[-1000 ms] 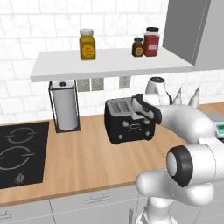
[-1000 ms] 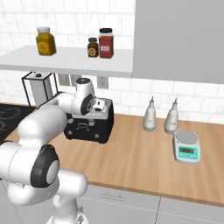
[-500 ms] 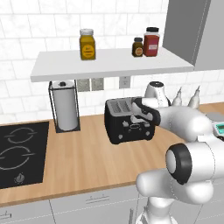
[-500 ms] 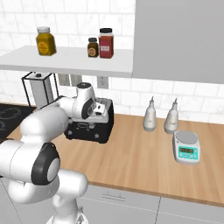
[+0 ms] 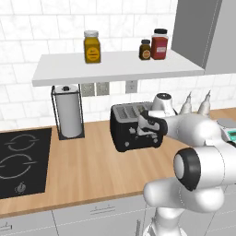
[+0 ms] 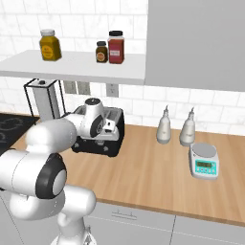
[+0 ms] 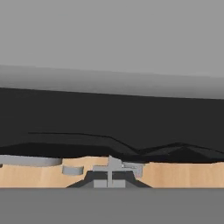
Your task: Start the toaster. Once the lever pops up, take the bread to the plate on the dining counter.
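You are looking at one wood counter (image 5: 92, 170) running across the middle of both base views, with one white shelf (image 5: 115, 67) above it and a grey cabinet (image 6: 196, 43) filling the upper right of the right base view. One black cooktop (image 5: 20, 161) is sitting at the left edge of the left base view, and one paper towel holder (image 5: 68, 112) is standing just to its right, near the wall. One toaster (image 5: 131, 126) is sitting at the centre of the left base view, back toward the wall; in the hand view its dark body (image 7: 109, 118) is spanning the whole width, very close. Three jars are standing on the shelf, and two white bottles (image 6: 164, 127) and one scale (image 6: 205, 161) are sitting right of centre in the right base view. Bare counter is lying open in front of the toaster and between it and the bottles. The gripper (image 5: 144, 126) is pressing against the toaster's front right side with its fingers closed together, gripping nothing you can make out. You cannot tell whether bread is sitting in the slots.
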